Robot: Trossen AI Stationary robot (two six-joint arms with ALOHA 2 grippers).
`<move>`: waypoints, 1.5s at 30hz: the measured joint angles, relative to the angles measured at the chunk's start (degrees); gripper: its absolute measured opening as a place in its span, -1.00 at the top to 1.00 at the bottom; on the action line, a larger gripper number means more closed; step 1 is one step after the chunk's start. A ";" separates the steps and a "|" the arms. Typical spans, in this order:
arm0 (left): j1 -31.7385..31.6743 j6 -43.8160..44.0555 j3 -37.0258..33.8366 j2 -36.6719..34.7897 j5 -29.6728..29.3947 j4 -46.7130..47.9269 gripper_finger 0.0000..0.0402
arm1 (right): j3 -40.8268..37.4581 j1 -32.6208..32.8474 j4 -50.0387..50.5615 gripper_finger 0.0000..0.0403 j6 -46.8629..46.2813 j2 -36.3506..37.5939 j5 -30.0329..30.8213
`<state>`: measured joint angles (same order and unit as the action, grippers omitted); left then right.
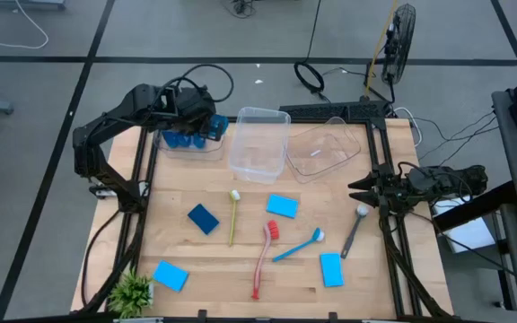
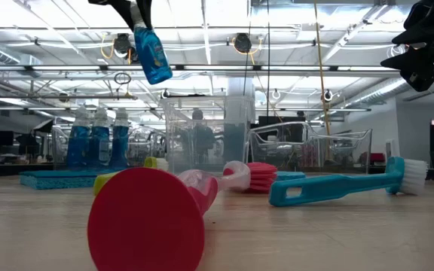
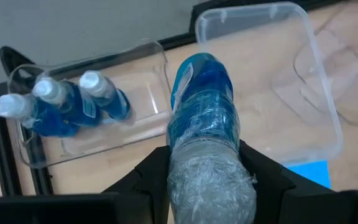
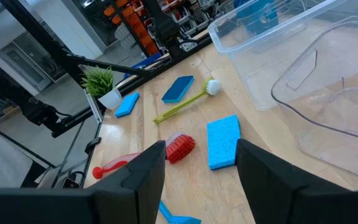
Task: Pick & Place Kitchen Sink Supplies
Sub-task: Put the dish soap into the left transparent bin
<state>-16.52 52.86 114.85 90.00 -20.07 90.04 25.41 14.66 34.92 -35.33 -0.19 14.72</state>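
Note:
My left gripper (image 1: 212,126) hangs over the table's far-left part, shut on a small bottle of blue liquid (image 3: 201,93), between the left tub (image 3: 135,134) and the middle tub (image 1: 260,144). Three more blue bottles (image 3: 61,106) stand in the left tub. Four blue sponges lie flat on the table: (image 1: 203,218), (image 1: 282,206), (image 1: 170,275), (image 1: 331,269). So do the brushes: yellow-green (image 1: 233,215), red (image 1: 263,256), blue (image 1: 299,245), grey (image 1: 354,229). My right gripper (image 1: 357,187) waits open above the table's right side, beyond the grey brush. My left gripper pinches the bottle's pale top end (image 3: 210,180) between its two fingers (image 3: 151,177), coming from above. The bottle (image 2: 153,56) is lifted clear and hangs below the fingers, tilted, with its base pointing down toward the tubs.
A third clear tub (image 1: 326,151) stands upright at the far right. The small green plant (image 1: 133,292) stands at the near-left corner. Black frame rails run along both table sides (image 1: 142,179). Bare wood shows between the tubs and the sponges.

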 joint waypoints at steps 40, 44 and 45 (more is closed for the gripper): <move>-13.02 5.68 0.02 10.37 1.65 -0.11 0.28 | 0.00 0.00 0.07 0.09 0.44 0.00 0.00; -13.74 4.64 0.02 12.85 3.24 -0.07 0.28 | 0.00 0.00 0.08 0.09 0.44 0.00 -0.01; -13.74 4.51 0.02 13.53 3.49 -0.09 0.28 | 0.00 0.00 0.09 0.09 0.44 -0.01 -0.02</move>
<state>-30.26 57.37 114.87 103.52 -16.58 89.95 25.41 14.66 35.00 -34.89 -0.19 14.70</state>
